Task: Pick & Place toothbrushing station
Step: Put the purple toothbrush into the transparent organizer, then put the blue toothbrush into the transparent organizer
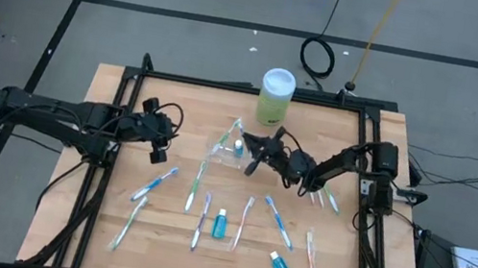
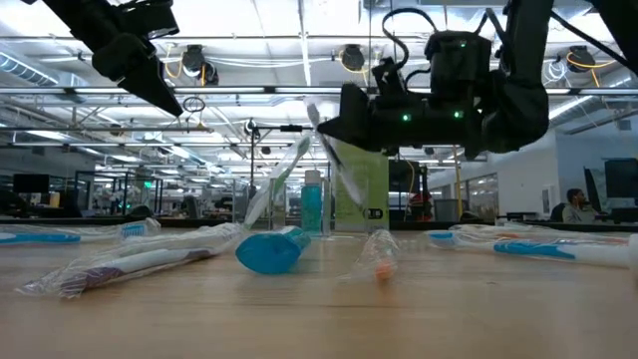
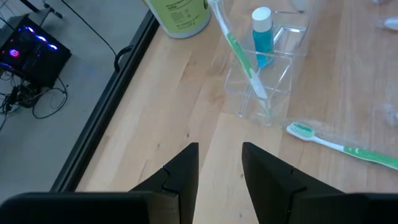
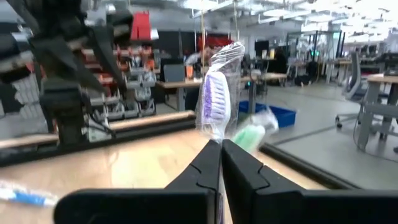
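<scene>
Hovering over the table's left part with fingers parted and holding nothing: left gripper (image 1: 164, 133). Standing near the middle toward the far edge, just in front of the green canister (image 1: 275, 97), with a green toothbrush (image 3: 241, 55) leaning in it and a small blue tube (image 3: 262, 36) upright inside: toothbrushing station (image 3: 268, 74). Hanging just right of the station, pinching a wrapped purple-bristled toothbrush (image 4: 218, 99) between closed fingers: right gripper (image 1: 256, 155). Lying scattered across the near boards: more wrapped toothbrushes (image 1: 277, 220).
</scene>
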